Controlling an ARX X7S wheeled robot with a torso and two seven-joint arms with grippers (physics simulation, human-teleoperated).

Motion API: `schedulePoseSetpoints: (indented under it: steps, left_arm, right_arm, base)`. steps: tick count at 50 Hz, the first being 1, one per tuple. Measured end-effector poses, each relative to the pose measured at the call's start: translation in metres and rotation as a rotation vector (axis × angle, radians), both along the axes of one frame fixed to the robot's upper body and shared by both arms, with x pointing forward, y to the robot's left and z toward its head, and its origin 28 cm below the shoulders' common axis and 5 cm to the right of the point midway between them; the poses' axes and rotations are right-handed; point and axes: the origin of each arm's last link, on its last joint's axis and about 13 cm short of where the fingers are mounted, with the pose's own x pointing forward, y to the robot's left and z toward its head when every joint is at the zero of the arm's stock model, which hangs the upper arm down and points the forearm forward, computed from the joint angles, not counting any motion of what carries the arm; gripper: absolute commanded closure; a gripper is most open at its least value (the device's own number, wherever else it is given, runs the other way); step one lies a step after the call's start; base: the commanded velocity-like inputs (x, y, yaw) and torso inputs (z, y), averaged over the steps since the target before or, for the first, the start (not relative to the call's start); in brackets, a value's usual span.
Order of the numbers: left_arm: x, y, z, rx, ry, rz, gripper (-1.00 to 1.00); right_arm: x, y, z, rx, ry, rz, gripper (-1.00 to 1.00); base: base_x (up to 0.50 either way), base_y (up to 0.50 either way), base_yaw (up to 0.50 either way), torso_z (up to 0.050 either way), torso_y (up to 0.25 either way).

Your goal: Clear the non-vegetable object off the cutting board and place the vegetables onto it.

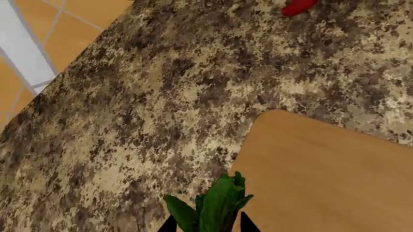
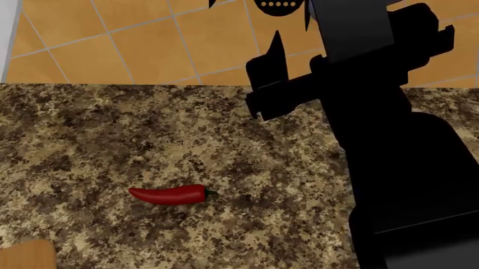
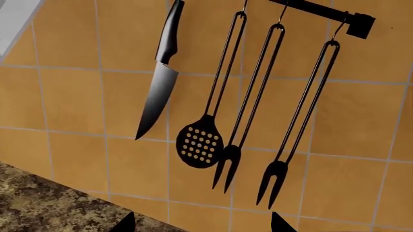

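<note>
Cutting board: tan wood with a rounded corner, flat on the speckled countertop. In the left wrist view only one corner region shows, and that part is bare. In the head view a sliver of it sits at about 7 o'clock.

Left gripper: only the two dark fingertips show, with a tuft of green leaves standing up between them. Jaws appear closed on a leafy vegetable, held above the board's edge. The root is hidden, so I cannot tell radish from beet.

Chili: glossy red, green stem, lying on the countertop well apart from the board, at roughly 1 o'clock from the board sliver in the head view. Not yet placed.

Right gripper: fingertips stand apart with nothing between them. It is raised and faces the tiled wall, where a knife, a slotted spoon and two long forks hang from a rail.

Progress (judgement): no non-vegetable object shows on the visible part of the board, though most of the board is out of view, so clearing cannot be confirmed. One leafy vegetable is in hand and close to delivery. The chili is left to fetch. The third vegetable is not visible.
</note>
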Motion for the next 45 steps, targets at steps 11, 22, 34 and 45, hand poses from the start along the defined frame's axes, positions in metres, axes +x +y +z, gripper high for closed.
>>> schedulePoseSetpoints:
  steps: [11,22,34,45]
  left_arm:
    - [0.008,0.018,0.002,-0.001,-0.052,0.139,1.00]
    - [0.014,0.038,-0.004,-0.017,-0.073,0.273,1.00]
    - [0.017,0.058,-0.013,-0.007,-0.100,0.425,1.00]
    - [0.015,0.076,-0.023,-0.011,-0.122,0.558,1.00]
  right_arm:
    - [0.000,-0.001,0.001,0.000,-0.002,0.000,-1.00]
    - [-0.001,-0.001,-0.001,0.002,0.001,-0.001,-1.00]
    - [-0.001,-0.001,-0.003,0.001,0.006,0.000,-1.00]
    - [-0.001,-0.001,-0.003,-0.001,0.008,0.001,-1.00]
  base:
    - [0.03,0.00,0.00,0.000,0.000]
    - [0.03,0.00,0.00,0.000,0.000]
    - [0.03,0.00,0.00,0.000,0.000]
    - [0.03,0.00,0.00,0.000,0.000]
